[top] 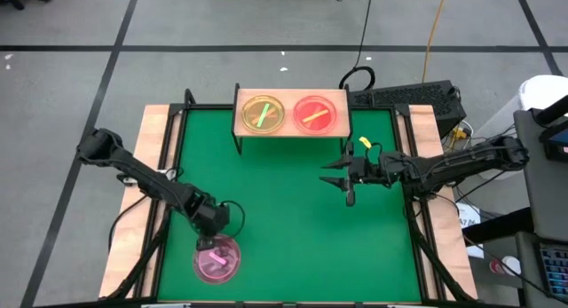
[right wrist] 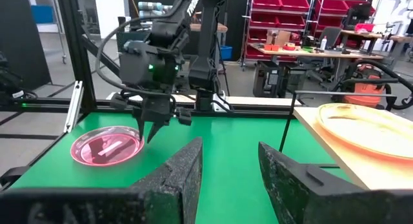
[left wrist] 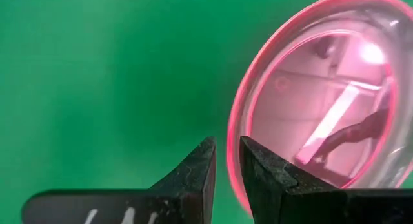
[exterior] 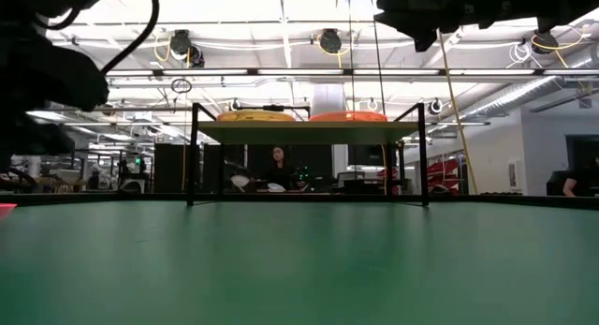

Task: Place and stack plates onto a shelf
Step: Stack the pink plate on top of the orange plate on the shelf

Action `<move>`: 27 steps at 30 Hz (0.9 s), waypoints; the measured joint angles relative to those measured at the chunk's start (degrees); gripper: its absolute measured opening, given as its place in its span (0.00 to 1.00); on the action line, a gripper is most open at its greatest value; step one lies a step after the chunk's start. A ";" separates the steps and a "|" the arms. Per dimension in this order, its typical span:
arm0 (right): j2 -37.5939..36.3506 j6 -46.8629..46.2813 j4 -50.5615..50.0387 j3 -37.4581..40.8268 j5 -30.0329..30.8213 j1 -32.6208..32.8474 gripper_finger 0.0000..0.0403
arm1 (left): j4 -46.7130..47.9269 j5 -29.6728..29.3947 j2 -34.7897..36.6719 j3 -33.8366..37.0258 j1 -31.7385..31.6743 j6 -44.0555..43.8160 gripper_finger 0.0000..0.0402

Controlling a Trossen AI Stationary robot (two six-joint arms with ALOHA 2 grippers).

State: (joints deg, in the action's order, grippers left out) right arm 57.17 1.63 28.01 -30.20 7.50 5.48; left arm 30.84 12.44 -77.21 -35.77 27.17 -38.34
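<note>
The shelf [top: 289, 114] stands at the table's far edge with an amber plate [top: 263, 114] and a red plate [top: 315, 114] lying flat on its board, side by side. A pink plate [top: 217, 259] lies flat on the green table near the front left. My left gripper [top: 215, 233] is at this plate's far rim, fingers almost together; it also shows in the right wrist view [right wrist: 150, 135]. My right gripper [top: 343, 180] hangs open and empty above the table, in front of the shelf's right end. My left gripper has the pink plate's rim [left wrist: 231, 161] in the narrow gap between its two fingers, one finger inside the rim and one outside. The fingers come from above, pointing down. The plate lies flat on the table.
The shelf's thin black legs [exterior: 191, 156] leave open room under the board [exterior: 304, 133]. Light-wood strips [top: 158, 157] edge the table left and right. Bare green table lies between the pink plate and the shelf. People sit in the room beyond [exterior: 278, 166].
</note>
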 joint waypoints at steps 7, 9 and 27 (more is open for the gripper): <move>0.00 0.09 0.00 0.00 -0.01 0.00 0.33 | -6.12 2.60 0.03 3.78 -0.21 -1.38 0.19; 0.00 0.11 0.00 0.00 -0.01 0.00 0.33 | -6.56 2.78 0.03 4.64 -0.21 -2.16 0.19; 0.00 0.68 -0.30 0.00 -0.01 0.00 0.33 | -16.52 4.23 -0.02 5.33 -8.75 -0.76 0.01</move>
State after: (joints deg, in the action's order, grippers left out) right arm 57.17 2.31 27.71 -30.20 7.49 5.48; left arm 14.33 16.67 -77.23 -30.44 18.42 -39.10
